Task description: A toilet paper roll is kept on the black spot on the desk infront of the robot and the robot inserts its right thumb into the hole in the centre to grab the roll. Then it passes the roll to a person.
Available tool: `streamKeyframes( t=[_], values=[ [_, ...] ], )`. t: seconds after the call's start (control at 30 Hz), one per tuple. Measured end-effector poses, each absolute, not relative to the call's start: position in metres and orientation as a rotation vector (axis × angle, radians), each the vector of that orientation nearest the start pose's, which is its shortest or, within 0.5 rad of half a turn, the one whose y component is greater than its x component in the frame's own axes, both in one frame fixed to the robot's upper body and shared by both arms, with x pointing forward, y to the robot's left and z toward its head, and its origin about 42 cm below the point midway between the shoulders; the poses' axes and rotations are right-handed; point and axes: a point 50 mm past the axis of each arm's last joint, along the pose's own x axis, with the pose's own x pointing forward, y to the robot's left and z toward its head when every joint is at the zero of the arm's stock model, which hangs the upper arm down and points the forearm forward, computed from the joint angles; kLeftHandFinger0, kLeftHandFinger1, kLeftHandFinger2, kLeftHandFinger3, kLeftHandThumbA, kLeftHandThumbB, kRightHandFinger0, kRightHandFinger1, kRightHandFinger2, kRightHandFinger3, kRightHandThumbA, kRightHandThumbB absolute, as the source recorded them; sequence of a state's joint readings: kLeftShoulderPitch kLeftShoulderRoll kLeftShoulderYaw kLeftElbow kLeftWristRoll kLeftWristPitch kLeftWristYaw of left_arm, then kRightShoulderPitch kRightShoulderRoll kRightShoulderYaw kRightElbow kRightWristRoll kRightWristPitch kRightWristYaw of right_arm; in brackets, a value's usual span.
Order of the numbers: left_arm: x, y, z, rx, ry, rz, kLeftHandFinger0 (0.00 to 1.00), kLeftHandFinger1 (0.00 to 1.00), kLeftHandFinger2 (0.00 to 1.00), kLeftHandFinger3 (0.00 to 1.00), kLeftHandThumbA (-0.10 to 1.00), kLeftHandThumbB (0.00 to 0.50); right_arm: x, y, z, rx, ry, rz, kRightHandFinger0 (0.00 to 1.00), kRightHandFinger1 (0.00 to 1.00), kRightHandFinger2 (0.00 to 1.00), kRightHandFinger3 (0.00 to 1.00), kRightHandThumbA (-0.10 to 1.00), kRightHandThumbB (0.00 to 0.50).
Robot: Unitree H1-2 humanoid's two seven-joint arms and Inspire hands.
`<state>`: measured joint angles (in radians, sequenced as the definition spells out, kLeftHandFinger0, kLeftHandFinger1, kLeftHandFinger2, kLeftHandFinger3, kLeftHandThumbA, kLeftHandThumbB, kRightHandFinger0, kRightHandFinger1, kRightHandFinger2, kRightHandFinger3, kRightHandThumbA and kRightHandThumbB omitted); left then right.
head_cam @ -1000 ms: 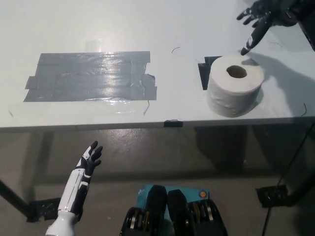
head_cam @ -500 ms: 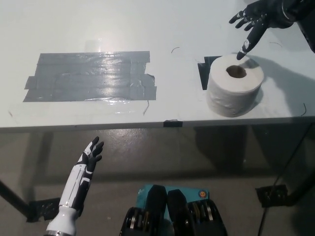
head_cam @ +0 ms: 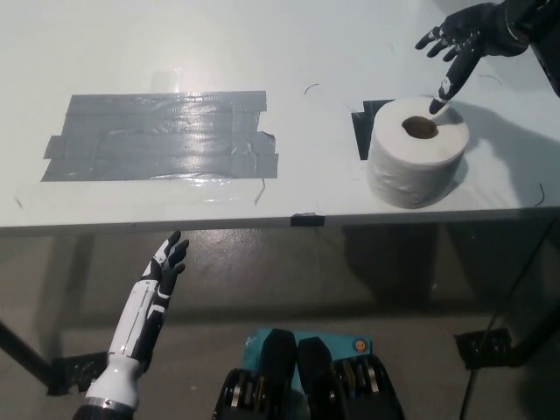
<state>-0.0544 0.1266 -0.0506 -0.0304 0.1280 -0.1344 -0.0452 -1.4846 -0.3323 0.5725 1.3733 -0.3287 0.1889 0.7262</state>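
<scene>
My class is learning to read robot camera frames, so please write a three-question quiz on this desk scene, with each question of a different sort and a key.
1. True or false: the toilet paper roll lies on its side, with its hole facing the desk's front edge.
2. Which hand is over the roll? A) the white left hand B) the black right hand C) a person's hand
3. Fill in: the grey tape patch lies on the desk to the roll's ____ in the picture.

Key:
1. False; it stands on end, hole facing up.
2. B; open, one finger reaching down to the roll's top near the hole. The left hand rests open below the desk edge.
3. left
</scene>
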Motion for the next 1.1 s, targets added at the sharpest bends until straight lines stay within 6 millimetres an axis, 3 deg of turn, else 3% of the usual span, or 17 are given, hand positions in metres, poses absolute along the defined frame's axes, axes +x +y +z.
streamKeyframes(
  t=[0.07,0.13,0.4,0.6,0.93,1.0,1.1],
  values=[
    [0.3,0.228,0.128,0.256,-0.213,-0.121,1.0,1.0,1.0,1.0,1.0,0.224,0.598,-0.224,0.394,-1.074,0.495,0.542,1.0,1.0,1.0,1.0,0.96,0.332],
    [0.3,0.228,0.128,0.256,-0.213,-0.123,1.0,1.0,1.0,1.0,1.0,0.228,0.598,-0.224,0.391,-1.07,0.499,0.544,1.0,1.0,1.0,1.0,1.0,0.365],
    [0.3,0.227,0.129,0.257,-0.214,-0.127,1.0,1.0,1.0,1.0,1.0,0.221,0.596,-0.221,0.371,-1.074,0.525,0.569,1.0,1.0,1.0,1.0,1.0,0.341],
    [0.301,0.227,0.129,0.258,-0.215,-0.129,1.0,1.0,1.0,1.0,1.0,0.218,0.596,-0.218,0.369,-1.05,0.515,0.578,1.0,1.0,1.0,1.0,1.0,0.396],
    [0.301,0.226,0.129,0.261,-0.217,-0.137,1.0,1.0,1.0,1.0,1.0,0.222,0.597,-0.212,0.366,-1.013,0.495,0.576,1.0,1.0,1.0,1.0,1.0,0.407],
    [0.302,0.226,0.13,0.261,-0.219,-0.137,1.0,1.0,1.0,1.0,1.0,0.221,0.597,-0.21,0.365,-1.001,0.488,0.573,1.0,1.0,1.0,1.0,1.0,0.436],
    [0.303,0.226,0.131,0.262,-0.223,-0.138,1.0,1.0,1.0,1.0,1.0,0.211,0.597,-0.208,0.365,-0.994,0.477,0.562,1.0,1.0,1.0,1.0,1.0,0.403]
  ],
)
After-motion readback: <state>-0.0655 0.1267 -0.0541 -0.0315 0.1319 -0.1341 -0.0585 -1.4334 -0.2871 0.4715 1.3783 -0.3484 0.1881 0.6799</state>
